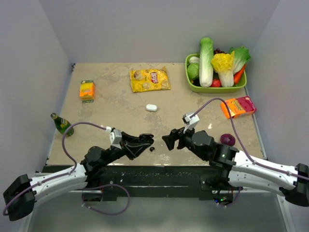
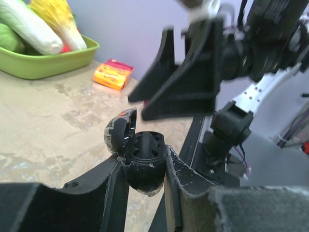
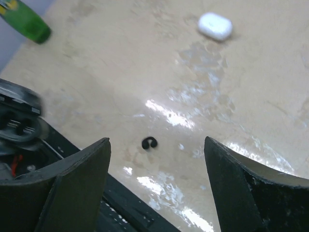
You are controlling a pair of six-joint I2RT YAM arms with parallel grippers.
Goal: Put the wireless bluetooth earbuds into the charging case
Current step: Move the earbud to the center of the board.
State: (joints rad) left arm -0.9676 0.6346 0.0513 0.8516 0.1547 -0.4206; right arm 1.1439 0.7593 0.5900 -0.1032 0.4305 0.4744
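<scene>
**Op:** Status? Where's everything?

**Eng:** Your left gripper [image 2: 144,166] is pinching the dark case [image 2: 142,157] by its rounded body, lid [image 2: 119,131] flipped open and cavity facing up. Your right gripper [image 1: 166,137] sits at its 3 o'clock, fingers spread wide, nothing between them.

**Op:** And the buds?

**Eng:** I see one dark earbud [image 3: 149,143], loose on the table [image 1: 111,106], close to the 6 o'clock edge. In the wrist view it lies between and beyond your right fingers. The white case [image 1: 151,108] is shut, at the bud's 12 o'clock and well apart. No whitish buds visible. Can't tell if the dark case already holds one.

**Op:** What bites me from here?

**Eng:** My read, in order:
- The bud is tiny next to those fingers. An off-centre close would likely squirt it out.
- It's right by the table edge. A nudge toward 6 o'clock could roll it off.
- The case is round and smooth. Pressing a bud in off-axis may twist it in your left pinch.
- The lid stands free. Clip it with the right fingers and it could snap down over the cavity.
- There are two cases. The dark bud belongs in the dark one, so don't drift to the white.
</scene>
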